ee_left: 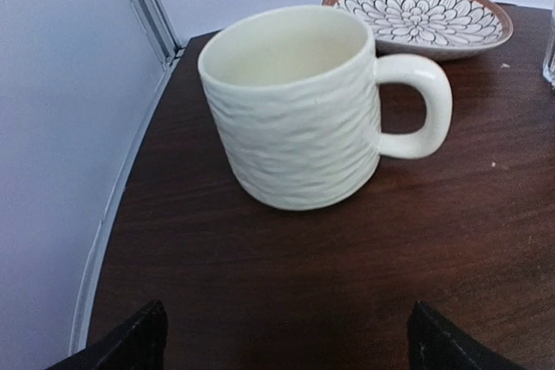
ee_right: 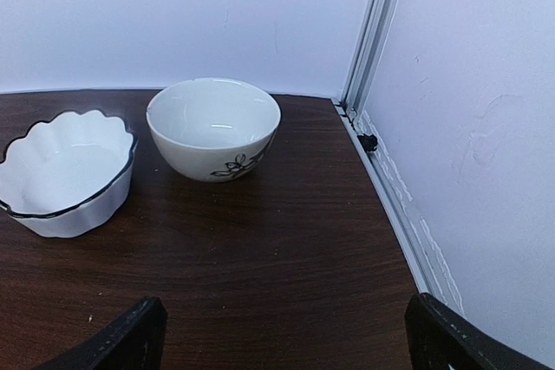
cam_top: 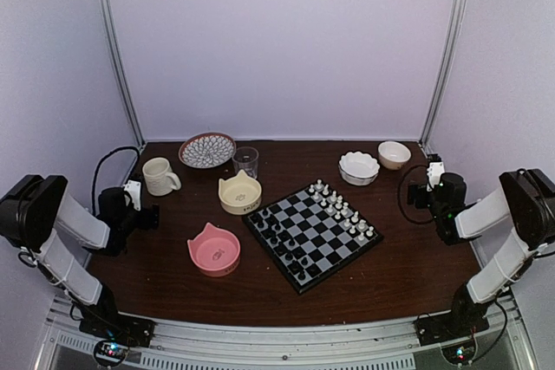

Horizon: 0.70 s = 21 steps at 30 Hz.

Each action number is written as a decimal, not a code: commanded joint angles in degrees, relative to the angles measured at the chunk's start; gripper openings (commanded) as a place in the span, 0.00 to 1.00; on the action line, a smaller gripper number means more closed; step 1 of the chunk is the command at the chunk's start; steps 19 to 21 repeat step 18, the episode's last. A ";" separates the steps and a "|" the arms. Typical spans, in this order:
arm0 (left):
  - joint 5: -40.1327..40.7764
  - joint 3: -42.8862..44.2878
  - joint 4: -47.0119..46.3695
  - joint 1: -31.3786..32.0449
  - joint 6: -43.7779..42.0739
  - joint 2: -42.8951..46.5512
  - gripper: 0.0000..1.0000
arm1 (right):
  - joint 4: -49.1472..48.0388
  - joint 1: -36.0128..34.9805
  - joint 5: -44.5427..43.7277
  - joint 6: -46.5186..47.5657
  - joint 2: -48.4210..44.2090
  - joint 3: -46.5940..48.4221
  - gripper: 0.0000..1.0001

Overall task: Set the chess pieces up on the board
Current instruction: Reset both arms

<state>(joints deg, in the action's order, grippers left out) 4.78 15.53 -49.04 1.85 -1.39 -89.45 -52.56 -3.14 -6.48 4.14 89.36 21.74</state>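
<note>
On the board point(cam_top: 312, 236), black chess pieces point(cam_top: 284, 243) and white pieces point(cam_top: 342, 205) seem ranked along opposite edges, with little left to do. My left gripper point(ee_left: 286, 348) and right gripper point(ee_right: 282, 335) gape empty.

a ribbed cream mug point(ee_left: 295, 119) stood on the dark desk point(cam_top: 408, 275) near a flower-patterned plate point(ee_left: 416, 15). a clear glass point(cam_top: 245, 162) stood behind a cream cat-eared bowl point(cam_top: 239, 193), a pink cat-eared bowl point(cam_top: 214, 250) nearer. far right, a scalloped white bowl point(ee_right: 65, 171) sat beside a round bowl point(ee_right: 212, 127), possibly flower-marked.
</note>
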 commanded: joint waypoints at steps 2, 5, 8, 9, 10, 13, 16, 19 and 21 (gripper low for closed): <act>-3.14 3.72 -3.00 -1.06 2.77 -0.14 0.98 | -1.46 0.15 -0.11 -0.63 -0.05 0.76 1.00; -0.57 4.33 -1.60 -1.06 4.40 -0.07 0.98 | -1.54 0.15 -0.11 -0.63 0.00 0.74 0.99; -3.70 5.29 0.03 -1.06 3.04 -0.25 0.98 | -1.52 0.13 -0.09 -0.65 -0.05 0.72 1.00; -4.12 5.07 -0.83 -1.06 2.89 -0.39 0.98 | -1.50 0.15 -0.11 -0.63 -0.02 0.76 1.00; -4.17 5.15 -0.72 -1.06 2.79 -0.40 0.98 | -1.50 0.15 -0.10 -0.63 -0.02 0.75 1.00; -4.23 5.17 -0.91 -1.06 2.80 -0.43 0.98 | -1.50 0.15 -0.11 -0.63 0.01 0.76 1.00; -4.22 5.13 -0.88 -1.06 2.79 -0.46 0.98 | -1.16 0.14 -0.02 -0.72 0.04 1.00 0.99; -4.21 5.12 -0.87 -1.06 2.80 -0.40 0.98 | -1.21 0.13 -0.05 -0.72 0.04 0.90 0.99; -4.21 5.12 -0.87 -1.06 2.80 -0.40 0.98 | -1.21 0.13 -0.05 -0.72 0.04 0.90 0.99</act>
